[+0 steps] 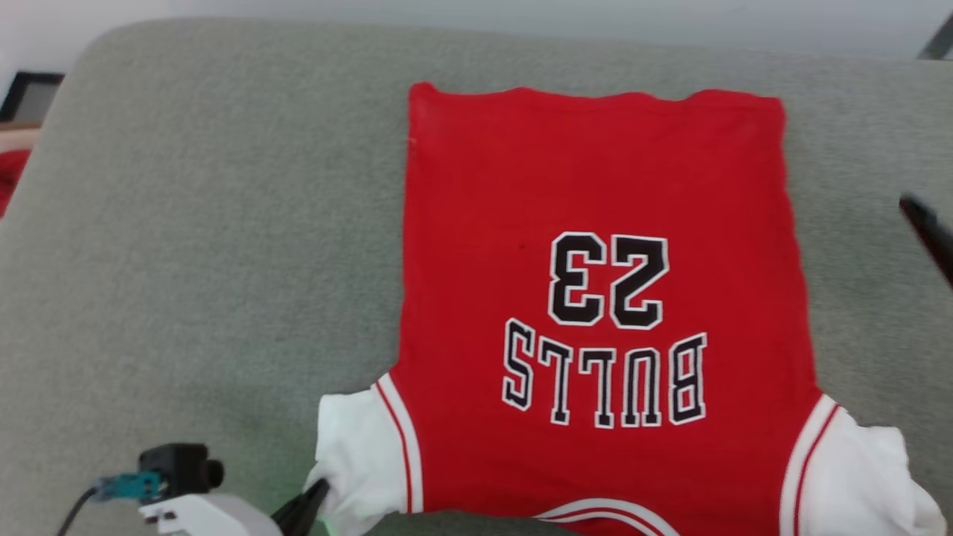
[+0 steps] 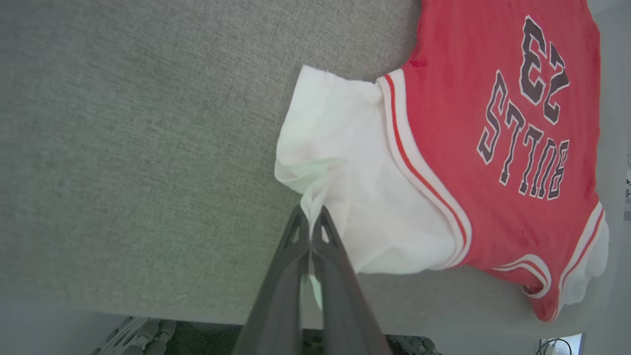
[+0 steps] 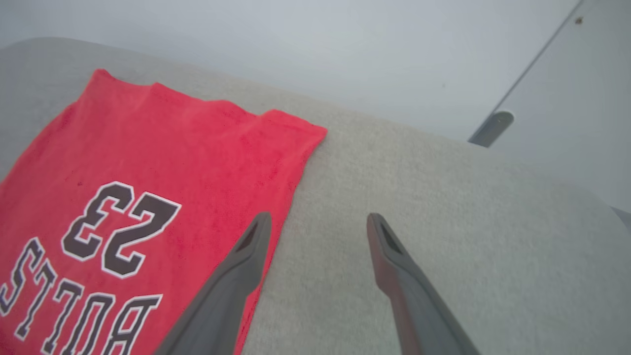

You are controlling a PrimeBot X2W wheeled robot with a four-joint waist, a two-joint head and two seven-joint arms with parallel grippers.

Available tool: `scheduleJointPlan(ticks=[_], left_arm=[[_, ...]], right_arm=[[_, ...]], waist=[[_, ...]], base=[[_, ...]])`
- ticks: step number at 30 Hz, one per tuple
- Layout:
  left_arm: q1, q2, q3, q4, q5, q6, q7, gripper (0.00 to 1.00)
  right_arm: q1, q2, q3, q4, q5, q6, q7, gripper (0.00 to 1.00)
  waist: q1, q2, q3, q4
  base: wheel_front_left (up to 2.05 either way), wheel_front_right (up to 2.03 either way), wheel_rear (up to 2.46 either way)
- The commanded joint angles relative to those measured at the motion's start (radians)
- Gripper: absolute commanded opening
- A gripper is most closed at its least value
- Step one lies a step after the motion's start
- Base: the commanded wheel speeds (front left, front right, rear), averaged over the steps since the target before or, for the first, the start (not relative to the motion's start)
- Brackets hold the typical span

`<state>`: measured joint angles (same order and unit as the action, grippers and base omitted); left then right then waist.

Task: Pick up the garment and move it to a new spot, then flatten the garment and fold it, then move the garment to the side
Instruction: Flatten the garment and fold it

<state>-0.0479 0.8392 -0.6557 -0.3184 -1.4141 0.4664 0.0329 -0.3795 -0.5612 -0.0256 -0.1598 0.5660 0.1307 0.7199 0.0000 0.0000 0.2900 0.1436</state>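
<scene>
Garment (image 1: 595, 186) flat on surface (image 1: 223, 260)

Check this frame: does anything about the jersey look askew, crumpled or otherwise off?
The red jersey lies mostly flat on the grey cushion, but both white sleeves are bunched: the left-hand sleeve is pinched in the shut left claw, and the right-hand sleeve lies crumpled near the cushion's front edge.

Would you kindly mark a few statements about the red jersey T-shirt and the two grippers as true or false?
1. The left gripper is shut on a white sleeve of the red jersey T-shirt with black lettering. True.
2. The right gripper grips the jersey. False: its jaws stand open, holding nothing.
3. The jersey lies spread on a grey fabric surface. True.
4. The jersey bears the digits 32. False: its black number reads 23.
</scene>
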Motion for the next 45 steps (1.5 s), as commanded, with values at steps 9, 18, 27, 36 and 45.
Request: scheduleJointPlan(ticks=[9,18,27,36,45], left_arm=[[-0.141,-0.095,-0.080,0.077,0.062,-0.065,0.062,0.00],[-0.223,-0.166,-0.123,0.141,0.088,-0.118,0.089,0.00],[-0.255,-0.209,-0.142,0.190,0.094,-0.149,0.099,0.00],[-0.240,-0.210,-0.128,0.214,0.078,-0.152,0.086,0.00],[-0.205,-0.172,-0.101,0.189,0.068,-0.124,0.068,0.00]], right_arm=[[-0.343,0.003,0.104,0.413,-0.063,0.000,-0.036,1.00],[-0.546,0.012,0.113,0.737,-0.109,0.000,-0.008,1.00],[-0.614,0.057,0.069,0.996,-0.179,0.000,0.080,0.29],[-0.664,0.093,0.033,1.071,-0.228,0.000,0.095,0.00],[-0.614,0.062,0.138,0.919,-0.110,0.000,0.131,0.00]], waist=[[0.0000,0.0000,0.098,0.148],[0.0000,0.0000,0.172,0.238],[0.0000,0.0000,0.200,0.278],[0.0000,0.0000,0.175,0.250],[0.0000,0.0000,0.110,0.166]], base=[[0.00,0.00,0.00],[0.00,0.00,0.00],[0.00,0.00,0.00],[0.00,0.00,0.00],[0.00,0.00,0.00]])
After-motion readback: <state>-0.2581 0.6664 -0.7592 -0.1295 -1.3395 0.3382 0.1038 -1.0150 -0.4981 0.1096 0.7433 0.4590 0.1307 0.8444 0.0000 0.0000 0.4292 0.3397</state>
